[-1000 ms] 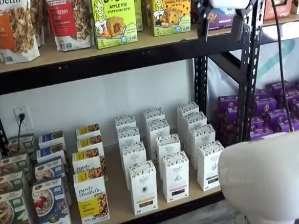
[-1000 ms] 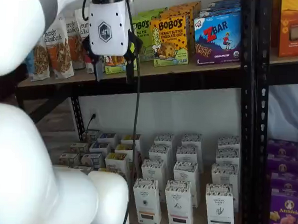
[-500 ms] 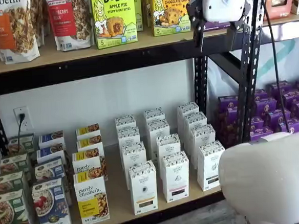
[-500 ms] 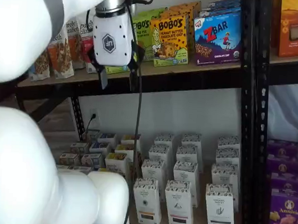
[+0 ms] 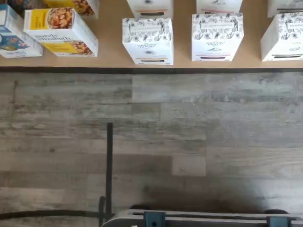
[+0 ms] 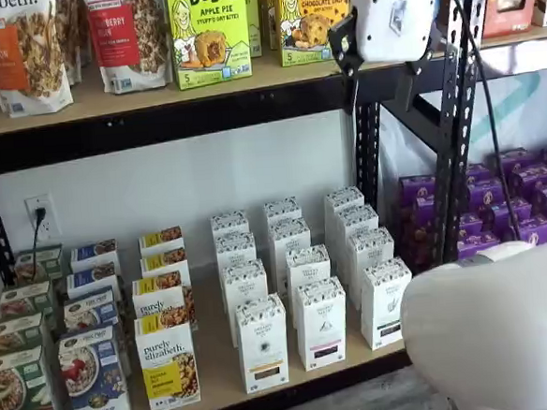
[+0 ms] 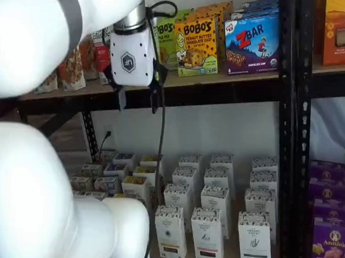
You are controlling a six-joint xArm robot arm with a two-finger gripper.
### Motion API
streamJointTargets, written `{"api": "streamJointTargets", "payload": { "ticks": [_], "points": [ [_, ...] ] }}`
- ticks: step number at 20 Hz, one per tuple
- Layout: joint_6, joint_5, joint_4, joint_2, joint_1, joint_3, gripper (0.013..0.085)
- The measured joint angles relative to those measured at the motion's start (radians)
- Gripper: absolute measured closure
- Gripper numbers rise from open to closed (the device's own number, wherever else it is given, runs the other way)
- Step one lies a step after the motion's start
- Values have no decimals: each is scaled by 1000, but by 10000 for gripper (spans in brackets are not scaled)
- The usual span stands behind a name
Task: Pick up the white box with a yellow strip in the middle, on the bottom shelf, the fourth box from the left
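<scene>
The white box with a yellowish strip stands in the front row of the bottom shelf, right of a "purely elizabeth" box. It also shows in a shelf view and in the wrist view, at the shelf board's front edge. The same carton with a pink strip stands beside it. My gripper hangs high in front of the upper shelf, far above the white box, open and empty. It also shows in a shelf view.
The upper shelf holds granola bags and Bobo's boxes. A black upright separates purple boxes. My white arm fills the foreground in both shelf views. A cable hangs from the gripper. Grey wood floor lies below.
My gripper has come down a little in front of the upper shelf and shifted sideways, toward the left in one shelf view. The boxes have not moved.
</scene>
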Motion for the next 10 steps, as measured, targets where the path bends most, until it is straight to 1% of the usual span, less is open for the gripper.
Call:
{"api": "streamJointTargets", "payload": {
  "ticks": [2, 5, 7, 10],
  "points": [
    [21, -26, -20, -3, 25, 22, 130],
    [32, -77, -14, -8, 39, 60, 130],
    [46, -97, -27, -4, 55, 75, 130],
    [58, -123, -31, 13, 69, 97, 130]
  ]
}}
